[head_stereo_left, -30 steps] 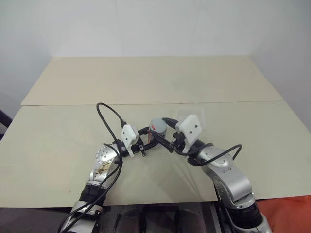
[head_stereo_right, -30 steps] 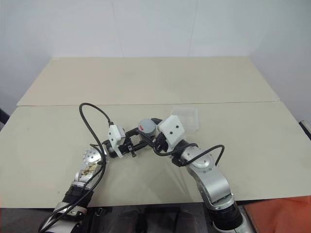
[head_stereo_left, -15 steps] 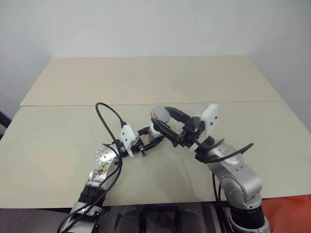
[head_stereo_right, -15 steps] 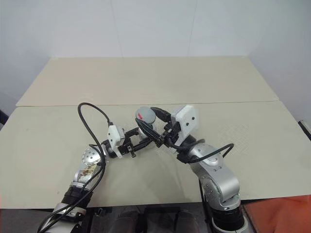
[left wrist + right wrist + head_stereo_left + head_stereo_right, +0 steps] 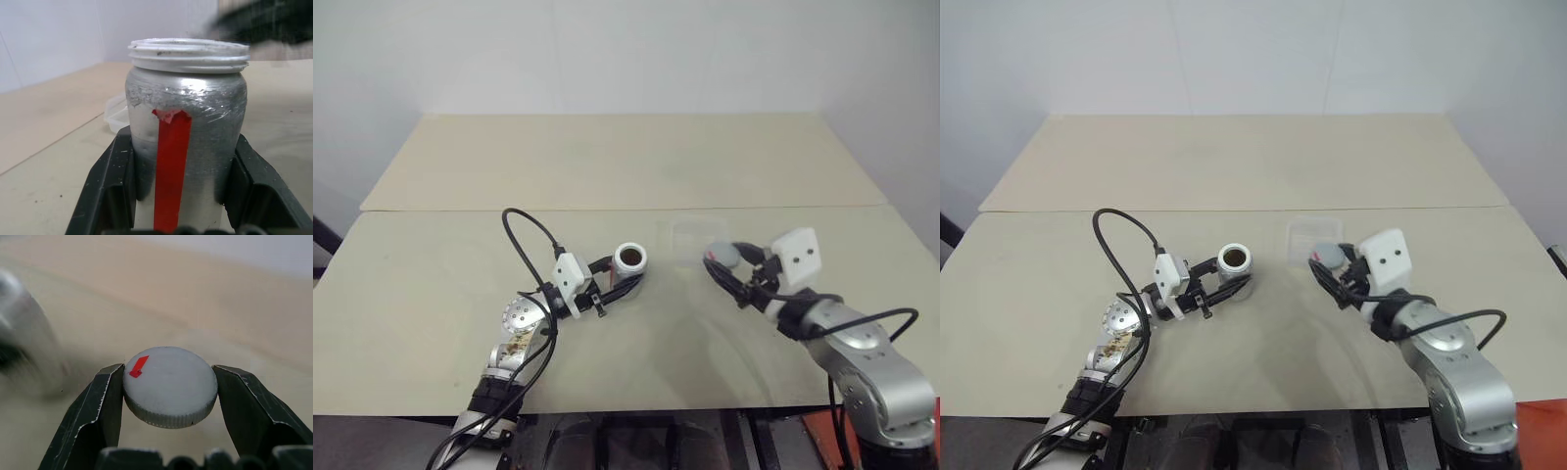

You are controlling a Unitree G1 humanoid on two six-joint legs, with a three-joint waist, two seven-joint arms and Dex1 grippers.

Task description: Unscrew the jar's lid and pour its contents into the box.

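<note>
Left end effector (image 5: 619, 284) clamped on jar (image 5: 186, 127), fingers (image 5: 110, 181) gripping both sides; jar open-topped, mouth (image 5: 1233, 258) facing up, dark inside. Right end effector (image 5: 168, 391) closed on lid (image 5: 1329, 257), red mark on top, held above desk (image 5: 607, 166), well apart from jar. Box (image 5: 1313, 238) on desk just beyond right end effector, between both.
</note>
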